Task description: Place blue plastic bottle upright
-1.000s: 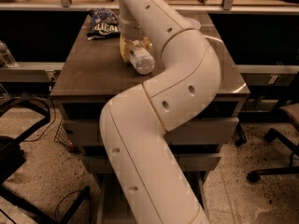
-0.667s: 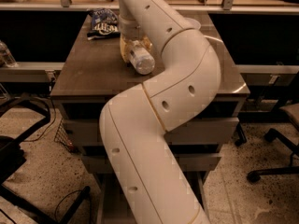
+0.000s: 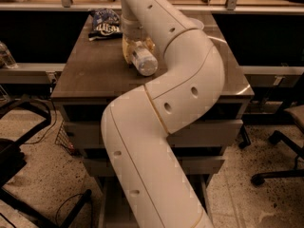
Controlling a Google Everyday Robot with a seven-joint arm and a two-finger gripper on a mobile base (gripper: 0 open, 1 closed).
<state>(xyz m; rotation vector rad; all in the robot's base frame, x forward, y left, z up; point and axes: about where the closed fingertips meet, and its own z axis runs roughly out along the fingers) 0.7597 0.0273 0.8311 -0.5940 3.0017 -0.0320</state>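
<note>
Low over the far middle of the brown table [image 3: 90,75], just in front of the blue snack bag [image 3: 104,23]: the gripper [image 3: 137,51], with yellowish fingers [image 3: 127,49] set on either side of the blue plastic bottle [image 3: 144,63] and, as far as can be made out, still closing on it. Bottle tipped well off vertical, one round end turned toward the camera and down toward the tabletop, colourless in look rather than blue. To finish well: rotate the wrist slowly to a plumb long axis, base downward; lower to flat contact of base on bare tabletop, clear of the snack bag; hold a steady, moderate squeeze, given thin ribbed plastic liable to buckle or slip; part the fingers only after full weight on the table, then lift straight up to avoid a knock. Hard to read: identity of the end toward the camera, cap or base; contact or gap between that lower end and the table. Hidden behind the thick white arm [image 3: 180,80]: the wrist joint, most of the gripper body, the upper length of the bottle and much of the right half of the table.
</note>
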